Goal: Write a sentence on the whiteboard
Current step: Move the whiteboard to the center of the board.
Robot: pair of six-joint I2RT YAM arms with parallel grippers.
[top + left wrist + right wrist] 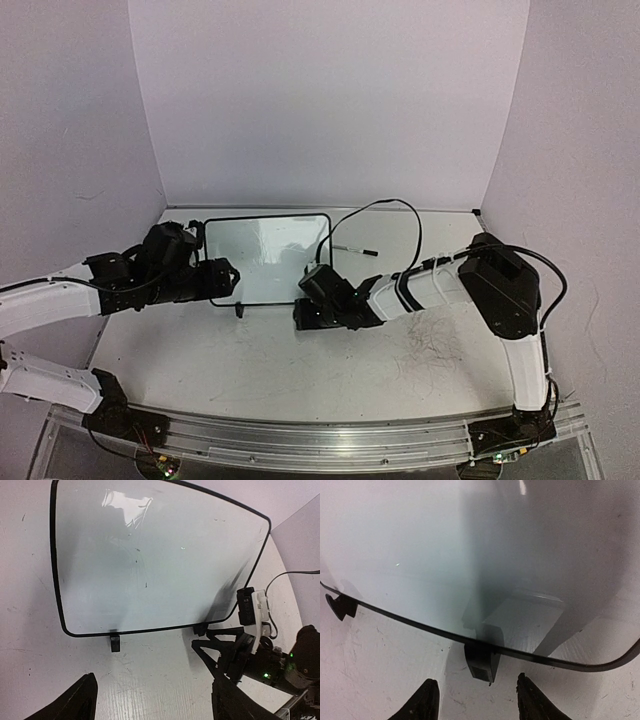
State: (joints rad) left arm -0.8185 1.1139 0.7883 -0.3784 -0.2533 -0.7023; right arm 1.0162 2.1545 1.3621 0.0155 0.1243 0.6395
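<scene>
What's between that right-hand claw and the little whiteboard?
Just bare, scuffed tabletop. The right wrist view shows the right gripper short of the whiteboard's near edge, its small black foot straight ahead.

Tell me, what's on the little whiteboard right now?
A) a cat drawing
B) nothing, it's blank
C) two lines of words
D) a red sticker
B: the whiteboard shows only a bare, shiny white surface inside its black frame. No writing or picture shows in either the left wrist view or the top view.
</scene>
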